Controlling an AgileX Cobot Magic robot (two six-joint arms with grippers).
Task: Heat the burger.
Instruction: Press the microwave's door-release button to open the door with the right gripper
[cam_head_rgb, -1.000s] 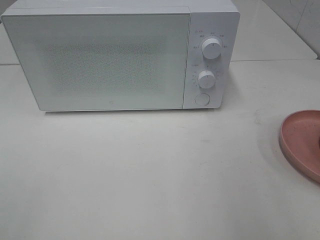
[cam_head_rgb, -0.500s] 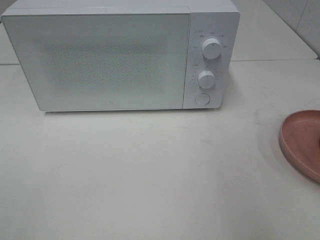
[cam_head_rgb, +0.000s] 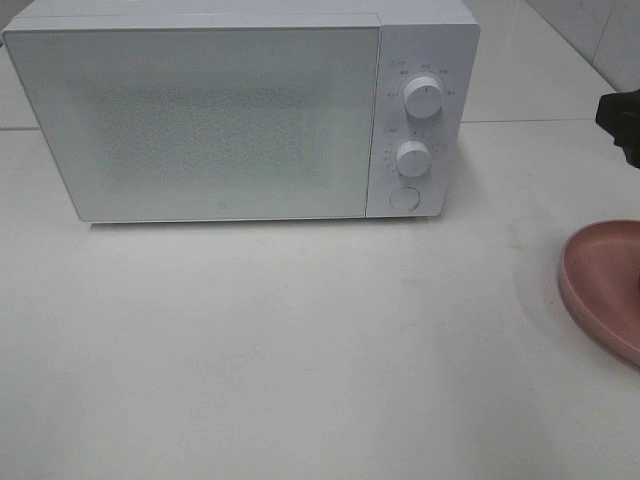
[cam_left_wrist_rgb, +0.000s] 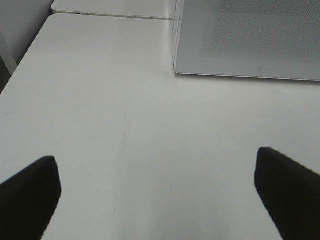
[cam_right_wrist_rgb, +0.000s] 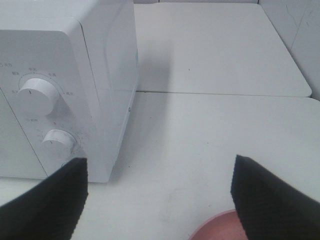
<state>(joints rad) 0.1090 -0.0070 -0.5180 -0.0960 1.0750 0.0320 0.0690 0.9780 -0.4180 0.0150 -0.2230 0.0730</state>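
White boxy microwave oven (cam_head_rgb: 220, 120), door shut, sitting on the pale tabletop (cam_head_rgb: 300, 350). A round pink plate (cam_head_rgb: 600, 285) is lying to its right, the edge of something red showing on it. Burger: you are seeing only a sliver of it, on the pink plate. Right end effector (cam_right_wrist_rgb: 157, 195), spread and empty, is hovering nearest the pink plate. Left end effector (cam_left_wrist_rgb: 157, 180), likewise spread, is facing the oven's left front corner.
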